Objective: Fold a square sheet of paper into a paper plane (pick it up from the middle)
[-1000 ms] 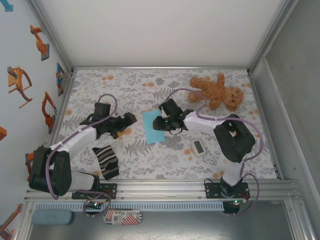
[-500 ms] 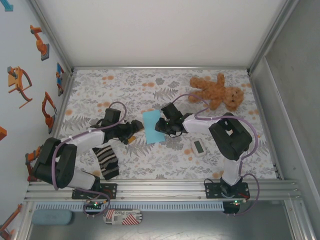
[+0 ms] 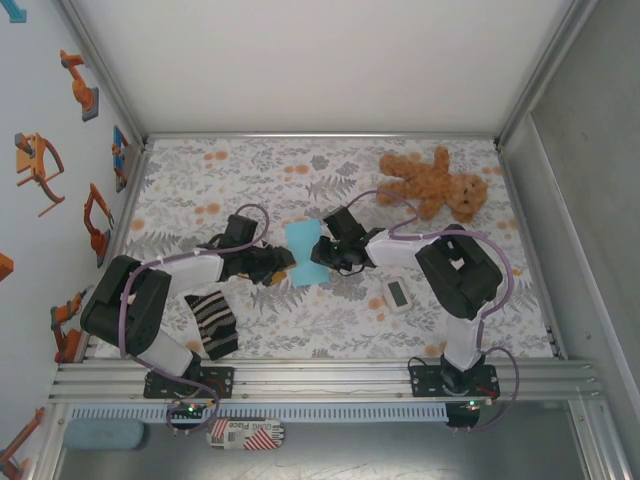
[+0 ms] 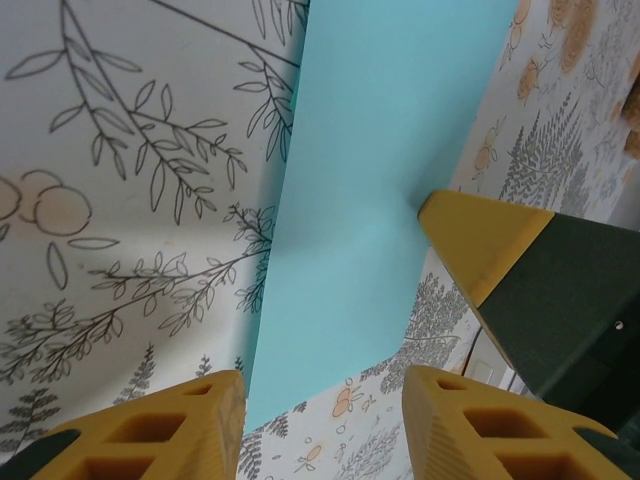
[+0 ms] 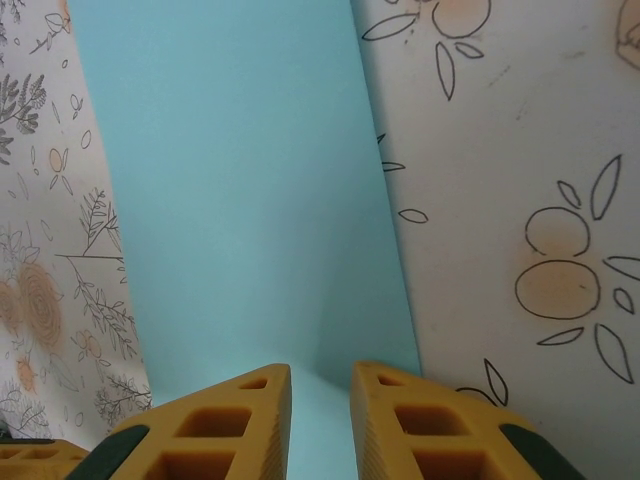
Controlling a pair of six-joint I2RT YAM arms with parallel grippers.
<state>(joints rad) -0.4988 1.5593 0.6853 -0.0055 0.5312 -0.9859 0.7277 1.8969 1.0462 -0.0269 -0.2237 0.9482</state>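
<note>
Two loose items lie nearest the arm bases. A black-and-cream striped cloth (image 3: 212, 322) is on the left, just on the near side of the left forearm. A small white gadget (image 3: 397, 294) is on the right, just beside the right forearm. Both are apart from the square sheet of paper (image 3: 305, 256), which sits at the middle of the floral-patterned surface (image 3: 300, 335), between the two end effectors.

The left end effector (image 4: 322, 378) faces the sheet's left edge. Its jaws stand apart with nothing clamped, and the sheet's near corner lies beside one finger.

The right end effector (image 5: 320, 368) meets the sheet's right edge at mid-length. Its jaws are nearly together and grasp a raised fold of the sheet. In the top view the sheet looks narrowed at its middle.

Farther back on the right, a brown teddy bear (image 3: 435, 182) lies well apart from the sheet, beyond the right arm.
</note>
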